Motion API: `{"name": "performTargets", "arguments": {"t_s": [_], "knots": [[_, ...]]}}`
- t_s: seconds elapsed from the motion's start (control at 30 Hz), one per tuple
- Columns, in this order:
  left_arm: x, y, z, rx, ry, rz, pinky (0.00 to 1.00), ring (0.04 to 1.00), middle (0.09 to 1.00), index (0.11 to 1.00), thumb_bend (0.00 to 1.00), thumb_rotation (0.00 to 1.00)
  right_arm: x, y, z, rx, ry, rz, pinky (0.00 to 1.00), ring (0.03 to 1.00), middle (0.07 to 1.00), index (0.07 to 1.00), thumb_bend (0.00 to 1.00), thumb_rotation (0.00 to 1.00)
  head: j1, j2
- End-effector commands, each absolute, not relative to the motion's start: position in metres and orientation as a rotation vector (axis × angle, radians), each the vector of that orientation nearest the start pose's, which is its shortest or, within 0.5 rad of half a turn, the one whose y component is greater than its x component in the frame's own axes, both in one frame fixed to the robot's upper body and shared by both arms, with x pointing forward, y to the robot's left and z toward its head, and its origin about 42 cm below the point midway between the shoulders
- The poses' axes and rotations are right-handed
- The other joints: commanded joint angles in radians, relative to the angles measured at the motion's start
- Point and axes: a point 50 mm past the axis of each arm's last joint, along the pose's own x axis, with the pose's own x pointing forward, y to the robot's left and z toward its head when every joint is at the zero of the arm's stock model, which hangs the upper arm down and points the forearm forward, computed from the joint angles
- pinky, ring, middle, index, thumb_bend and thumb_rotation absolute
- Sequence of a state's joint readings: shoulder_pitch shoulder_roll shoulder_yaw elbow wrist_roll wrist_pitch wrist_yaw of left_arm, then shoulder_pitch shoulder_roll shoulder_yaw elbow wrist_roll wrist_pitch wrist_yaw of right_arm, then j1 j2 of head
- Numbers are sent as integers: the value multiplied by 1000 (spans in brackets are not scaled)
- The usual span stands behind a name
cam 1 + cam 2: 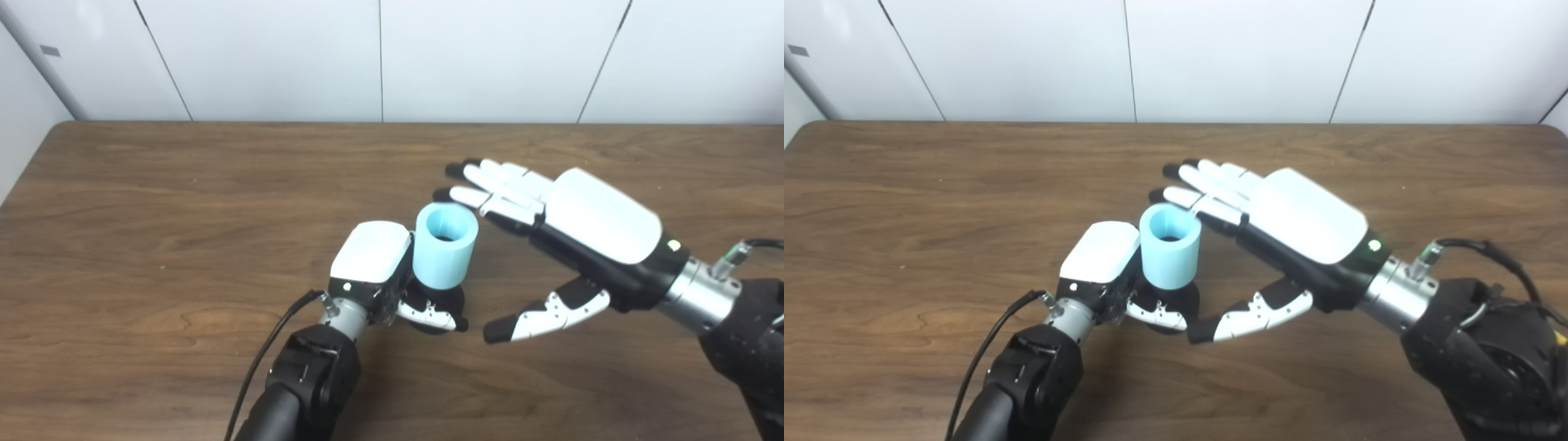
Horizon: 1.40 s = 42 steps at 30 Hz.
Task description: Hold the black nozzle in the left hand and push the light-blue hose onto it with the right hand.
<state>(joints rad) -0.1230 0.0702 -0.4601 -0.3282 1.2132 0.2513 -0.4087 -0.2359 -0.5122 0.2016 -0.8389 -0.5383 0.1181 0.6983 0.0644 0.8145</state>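
Observation:
A short light-blue hose (445, 246) stands upright on top of the black nozzle (438, 301), open end up. My left hand (383, 269) is shut on the nozzle, its thumb wrapped across the front; most of the nozzle is hidden by the hose and my fingers. My right hand (551, 245) is open, just right of the hose, palm toward it. Its fingers reach behind the hose rim and its thumb points left below; I cannot tell whether a fingertip touches the hose. The same scene shows in the right eye view, with the hose (1170, 246) and my right hand (1268, 245) there.
The brown wooden table (184, 202) stretches in all directions around both hands. A white panelled wall (380, 55) runs behind its far edge. A black cable (263, 361) trails along my left forearm.

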Motion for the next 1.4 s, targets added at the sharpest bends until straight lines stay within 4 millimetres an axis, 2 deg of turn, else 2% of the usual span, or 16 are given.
{"name": "performTargets", "arguments": {"t_s": [0.0,0.73,1.07,1.37], "knots": [[277,110,177,1282,-164,-412,839,672,520,466,522,0,231,-212,322,-1247,-687,666,936,996,985,921,588,885,1,1],[277,109,179,1277,-157,-408,857,672,516,470,522,0,240,-208,311,-1274,-619,699,974,1000,1000,939,608,983,2,5],[277,107,178,1287,-153,-409,855,682,519,468,522,0,241,-206,319,-1235,-656,676,951,1000,994,939,593,941,0,8],[279,107,178,1279,-143,-407,861,679,520,468,522,0,248,-212,329,-1232,-674,621,957,1000,998,942,582,957,-1,3]]}}
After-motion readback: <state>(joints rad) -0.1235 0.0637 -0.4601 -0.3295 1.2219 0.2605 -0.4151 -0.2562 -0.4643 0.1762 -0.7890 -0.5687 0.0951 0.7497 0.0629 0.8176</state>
